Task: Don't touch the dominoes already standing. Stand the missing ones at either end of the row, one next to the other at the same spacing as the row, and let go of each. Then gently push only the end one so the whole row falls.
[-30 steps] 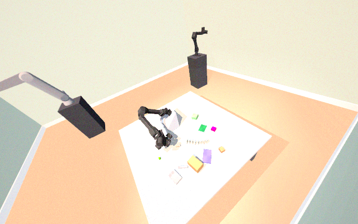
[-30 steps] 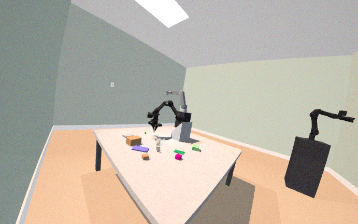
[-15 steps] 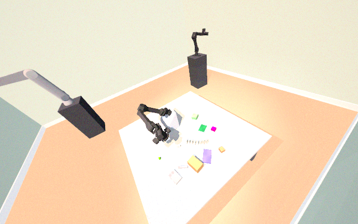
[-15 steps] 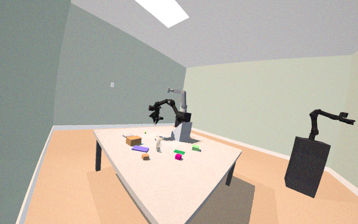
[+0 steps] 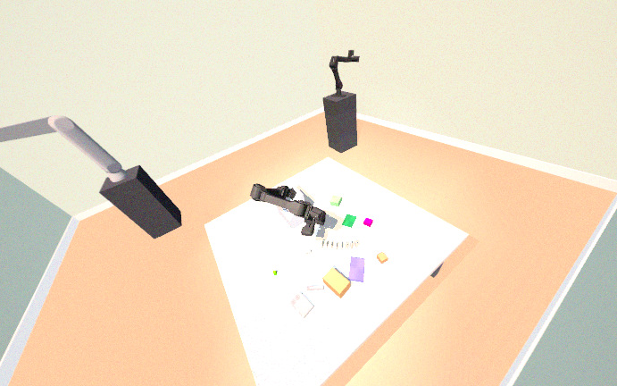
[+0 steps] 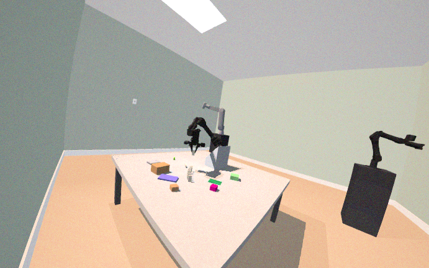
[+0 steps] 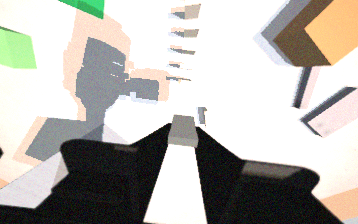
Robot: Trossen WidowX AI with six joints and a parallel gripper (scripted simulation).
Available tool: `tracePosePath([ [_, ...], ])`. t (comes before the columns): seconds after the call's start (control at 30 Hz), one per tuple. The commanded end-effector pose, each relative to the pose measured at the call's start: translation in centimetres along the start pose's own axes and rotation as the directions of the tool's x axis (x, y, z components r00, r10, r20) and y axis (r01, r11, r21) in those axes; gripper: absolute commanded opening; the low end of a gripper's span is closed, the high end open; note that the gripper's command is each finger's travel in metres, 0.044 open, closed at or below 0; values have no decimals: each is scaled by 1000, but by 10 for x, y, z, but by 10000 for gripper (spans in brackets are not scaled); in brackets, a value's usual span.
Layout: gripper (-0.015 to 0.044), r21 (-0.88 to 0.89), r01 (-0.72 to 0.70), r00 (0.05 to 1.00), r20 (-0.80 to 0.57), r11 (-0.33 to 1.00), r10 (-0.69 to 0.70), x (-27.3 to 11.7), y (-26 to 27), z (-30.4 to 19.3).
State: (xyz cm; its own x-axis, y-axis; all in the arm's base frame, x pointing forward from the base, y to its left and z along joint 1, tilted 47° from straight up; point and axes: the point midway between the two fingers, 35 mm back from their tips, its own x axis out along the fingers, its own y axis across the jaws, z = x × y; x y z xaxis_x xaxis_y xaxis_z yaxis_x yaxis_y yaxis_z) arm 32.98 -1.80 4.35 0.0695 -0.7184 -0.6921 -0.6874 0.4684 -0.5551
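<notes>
In the top view, the pincer (image 5: 307,230) (image 6: 193,153) (image 7: 182,128) is near the centre of the picture, above the table (image 5: 271,336) (image 6: 208,209) (image 7: 260,145). Its fingertips are hidden under the dark arm body, so what it grasps cannot be seen from here. The row of standing dominoes (image 5: 340,244) (image 6: 189,174) (image 7: 191,33) lies toward four o'clock from the pincer; the pieces are too small and pale to be counted surely. The purple slab (image 5: 356,269) (image 6: 167,177) is at six o'clock from the row's right part, and the green flat piece (image 5: 349,221) (image 6: 215,181) (image 7: 87,6) is at twelve o'clock from the row.

In the exterior view, the pincer is raised above the table, at about twelve o'clock from the row. A small pale piece shows at its tips. The dominoes overlap one another here, so the single ones are hard to separate.

In the wrist view, the pincer is closed on a grey domino (image 7: 183,125), well apart from the table. The row runs toward twelve o'clock and is cut off by the top border. One loose domino (image 7: 202,116) appears just at one o'clock from the held one. The orange box (image 7: 345,30) (image 5: 337,281) (image 6: 159,167) is cut off at two o'clock.
</notes>
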Motion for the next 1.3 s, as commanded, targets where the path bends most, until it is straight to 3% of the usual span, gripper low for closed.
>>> tracePosePath([
  [0.0, 107, -7, 5, 1000, 1, 1000, -5, 1, 4, 5],
  [0.77, 107, -8, 8, 1000, -3, 1000, -8, 129, 3, 4],
  [1.2, 107, -8, 9, 1000, -4, 1000, -9, 133, 3, 3],
  [1.27, 160, -8, 9, 1000, -4, 1000, -9, 133, 3, 3],
])
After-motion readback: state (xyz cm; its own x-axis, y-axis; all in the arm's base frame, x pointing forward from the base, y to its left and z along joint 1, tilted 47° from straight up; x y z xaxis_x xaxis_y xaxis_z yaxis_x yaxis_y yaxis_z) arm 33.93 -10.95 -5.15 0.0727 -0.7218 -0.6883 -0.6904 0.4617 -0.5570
